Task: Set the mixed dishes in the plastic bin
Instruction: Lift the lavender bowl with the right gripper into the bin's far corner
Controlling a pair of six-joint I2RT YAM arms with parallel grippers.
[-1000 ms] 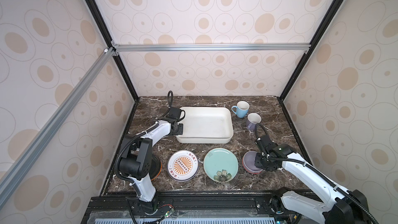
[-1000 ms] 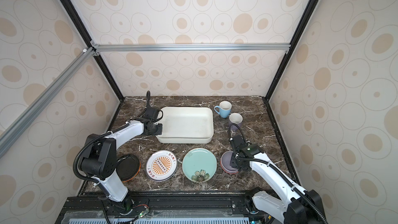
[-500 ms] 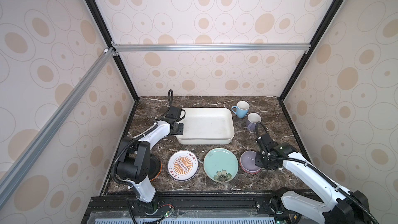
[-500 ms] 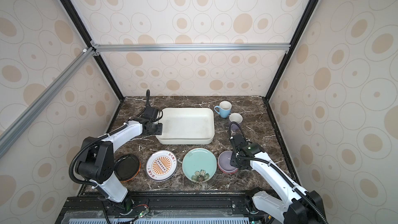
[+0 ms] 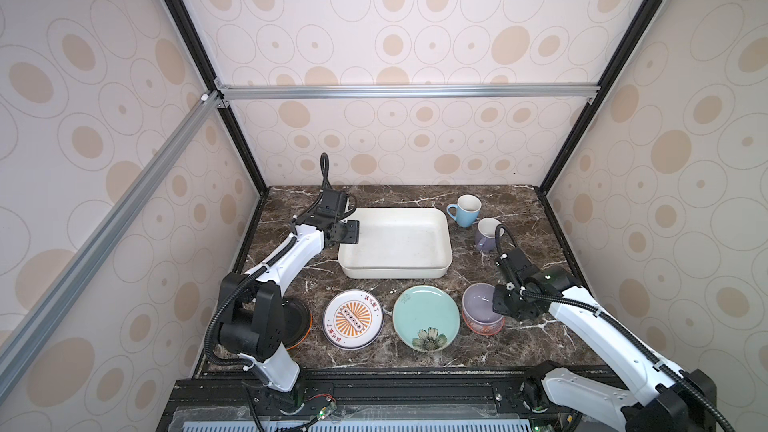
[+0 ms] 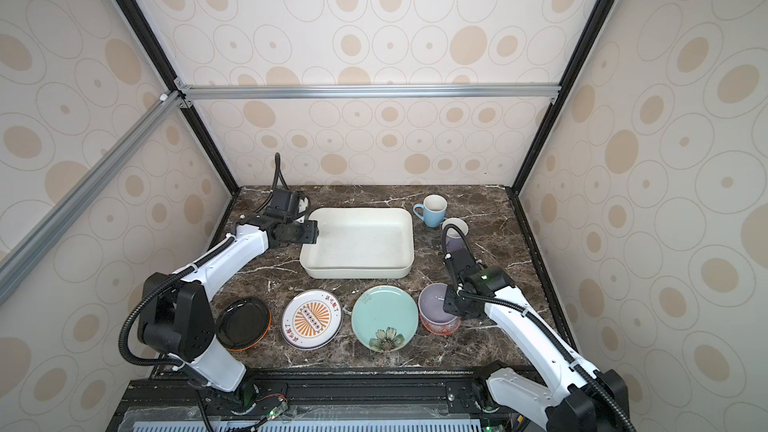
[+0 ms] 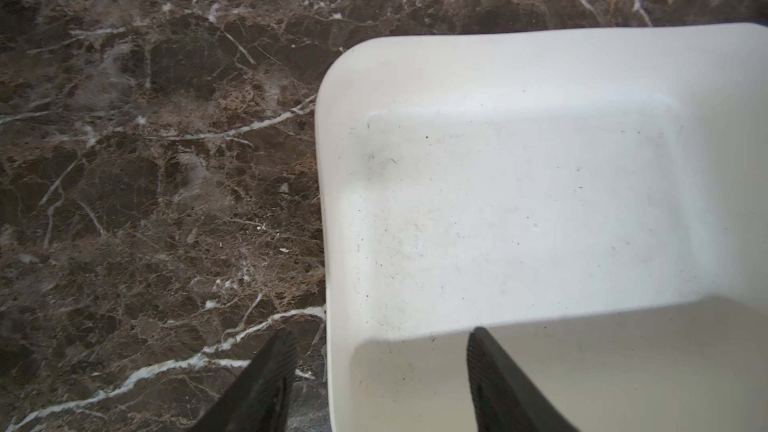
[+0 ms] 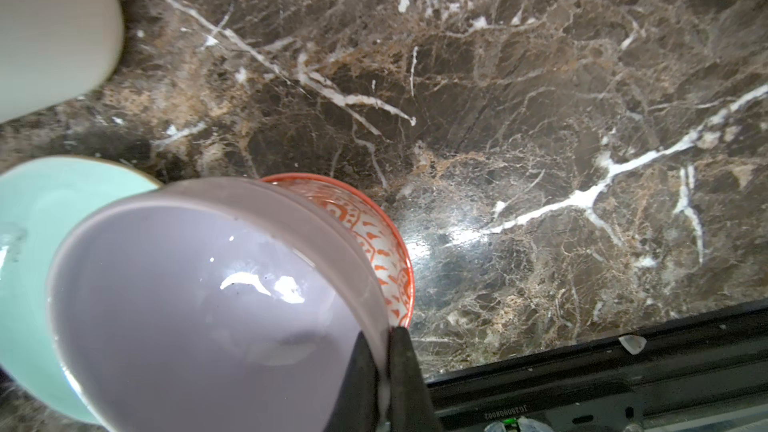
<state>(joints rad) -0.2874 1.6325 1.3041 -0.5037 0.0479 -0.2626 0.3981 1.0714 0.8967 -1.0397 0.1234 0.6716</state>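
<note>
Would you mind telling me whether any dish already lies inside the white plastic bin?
No, in a top view the plastic bin shows only its bare white floor.

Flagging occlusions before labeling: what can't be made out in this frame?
Orange/black plate: half hidden by the left arm's base in a top view.
Lavender mug: partly behind the right arm's cable in both top views.
Red-patterned bowl: inside covered by the nested lavender bowl, right wrist view.
Teal plate: mostly cut off by the lavender bowl and frame edge, right wrist view.
</note>
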